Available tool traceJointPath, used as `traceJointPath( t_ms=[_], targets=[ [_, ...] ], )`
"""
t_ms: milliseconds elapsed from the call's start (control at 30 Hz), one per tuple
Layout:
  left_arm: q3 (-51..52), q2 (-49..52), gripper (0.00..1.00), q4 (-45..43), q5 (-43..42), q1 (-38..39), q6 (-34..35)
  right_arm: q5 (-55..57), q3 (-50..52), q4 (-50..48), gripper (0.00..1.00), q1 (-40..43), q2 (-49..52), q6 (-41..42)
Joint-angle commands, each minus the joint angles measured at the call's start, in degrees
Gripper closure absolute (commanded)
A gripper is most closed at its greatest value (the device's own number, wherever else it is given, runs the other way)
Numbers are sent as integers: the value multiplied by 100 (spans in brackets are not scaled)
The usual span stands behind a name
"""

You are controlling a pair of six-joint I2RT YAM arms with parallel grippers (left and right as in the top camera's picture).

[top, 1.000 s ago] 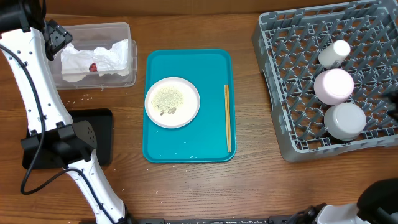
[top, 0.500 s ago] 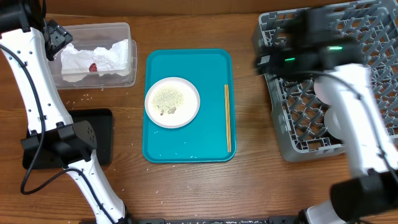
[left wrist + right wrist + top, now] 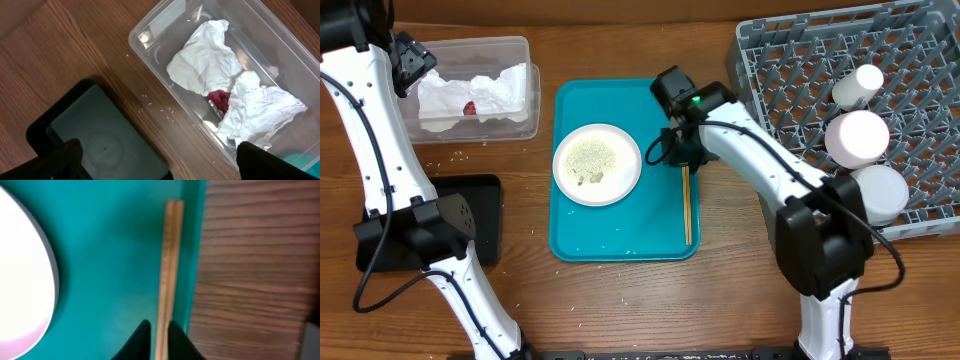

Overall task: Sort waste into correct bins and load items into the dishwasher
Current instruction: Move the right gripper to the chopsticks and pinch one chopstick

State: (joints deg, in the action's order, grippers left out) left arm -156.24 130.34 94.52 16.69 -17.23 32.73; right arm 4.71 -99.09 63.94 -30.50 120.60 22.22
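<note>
Teal tray is sitting mid-table, and I am placing everything from it. The chopsticks are lying flat on the tray along the edge facing the rack. The right gripper is reaching down over their far end. In its wrist view the fingers are drawn in to a narrow gap with the chopsticks running beneath them, not yet gripped. The plate is resting on the tray's other half, carrying rice. Off the tray's opposite edge, the tub is holding the napkin and the sachet. The left gripper is hovering above that tub, spread wide and carrying nothing. The black tray is lying nearer me on that same side, with loose grains on the wood between the two. The cup, saucer and bowl are standing in the rack.
</note>
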Motion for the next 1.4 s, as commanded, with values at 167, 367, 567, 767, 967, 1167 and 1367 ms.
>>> traceJointPath(
  t_ms=[167, 367, 567, 767, 967, 1167, 1367],
  targets=[
    [20, -33, 0, -4, 20, 39, 70, -9, 138, -2, 76, -208, 382, 59],
    [20, -33, 0, -4, 20, 39, 70, -11, 142, -42, 72, -195, 476, 57],
    [20, -33, 0, -4, 17, 39, 70, -11, 177, -4, 72, -195, 634, 55],
    [20, -33, 0, -4, 17, 39, 70, -13, 177, -4, 72, -201, 717, 55],
    [20, -33, 0, -4, 17, 39, 70, -11, 323, -98, 71, -201, 717, 55],
    [20, -33, 0, -4, 20, 39, 70, -39, 476, -195, 96, -201, 713, 59],
    [20, -33, 0, -4, 20, 39, 70, -494, -227, 72, 96, -160, 610, 57]
  ],
)
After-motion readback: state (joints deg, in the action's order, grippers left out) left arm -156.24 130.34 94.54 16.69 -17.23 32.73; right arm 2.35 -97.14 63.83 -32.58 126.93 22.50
